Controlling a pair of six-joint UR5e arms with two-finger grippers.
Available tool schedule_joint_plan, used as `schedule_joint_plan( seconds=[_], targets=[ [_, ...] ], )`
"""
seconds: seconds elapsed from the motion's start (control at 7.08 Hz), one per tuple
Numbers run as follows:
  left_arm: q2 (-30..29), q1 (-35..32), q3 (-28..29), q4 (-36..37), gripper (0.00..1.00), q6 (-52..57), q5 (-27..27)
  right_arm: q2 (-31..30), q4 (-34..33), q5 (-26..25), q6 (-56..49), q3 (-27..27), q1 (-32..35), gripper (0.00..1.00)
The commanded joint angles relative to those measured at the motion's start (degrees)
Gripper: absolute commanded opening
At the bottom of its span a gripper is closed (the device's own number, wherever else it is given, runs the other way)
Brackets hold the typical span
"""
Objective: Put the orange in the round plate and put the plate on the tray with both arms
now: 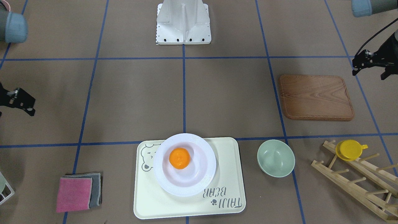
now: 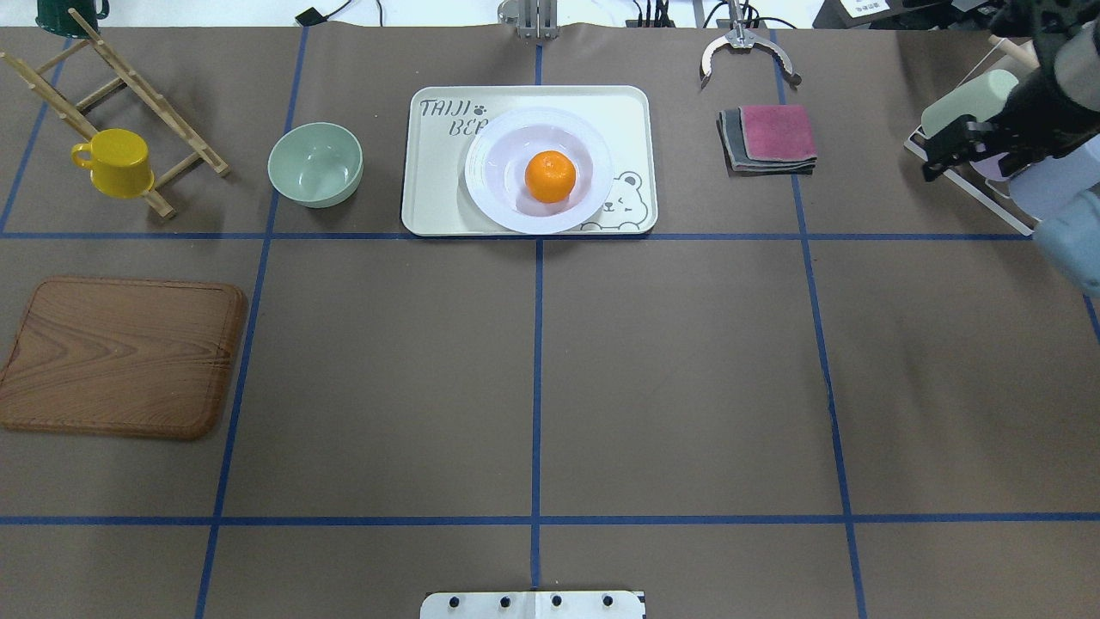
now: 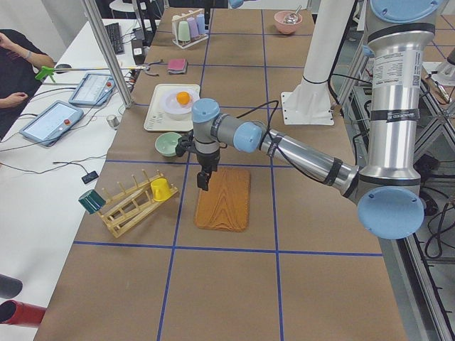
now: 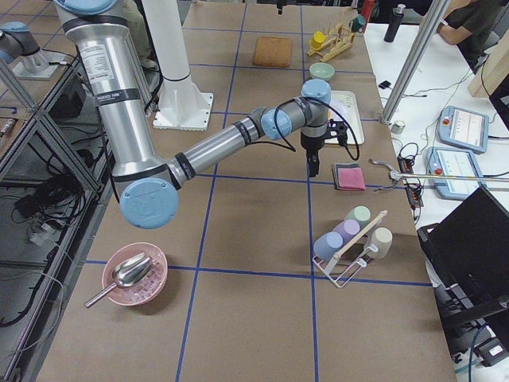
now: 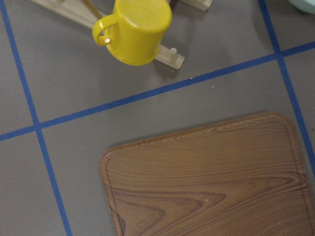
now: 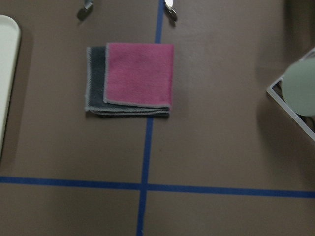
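Observation:
The orange [image 1: 179, 158] lies in the well of the white round plate [image 1: 199, 180]. The plate rests on the cream tray [image 1: 227, 199] with the bear drawing, at the table's far middle in the overhead view, where the orange [image 2: 550, 176] and the tray [image 2: 430, 198] show again. My left gripper [image 1: 369, 75] hangs open and holds nothing, above the table beside the wooden board's corner. My right gripper [image 1: 16, 110] is off at the opposite side, open and empty, and also shows near the cup rack as the right gripper [image 2: 956, 168]. Both are clear of the tray.
A brown wooden board [image 1: 315, 97], a pale-green bowl [image 1: 275, 158] and a yellow cup [image 1: 349, 150] on a wooden rack lie on my left side. Folded pink and grey cloths [image 1: 77, 193], metal tongs [image 2: 743, 52] and a wire cup rack [image 2: 967, 94] lie on my right.

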Motion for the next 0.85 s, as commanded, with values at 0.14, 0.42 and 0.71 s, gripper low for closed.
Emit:
schedule_joint_plan(
  seconds=[0.14,0.42,0.71],
  targets=[
    [5.72,-3.53,5.84,-9.50,0.99,2.16,-2.38,-9.84,-0.35,3.14,-10.06,0.16,6.66,1.00],
    [5.72,-4.23,6.04,-9.42,0.99,2.07,-2.49,-13.20,-0.35,2.79,-15.17,0.07,7.98,1.00],
    [5.72,-4.15,6.12,-9.42,0.99,2.07,-2.49,-13.30,-0.35,2.70,-15.18,0.07,7.90,1.00]
  ],
)
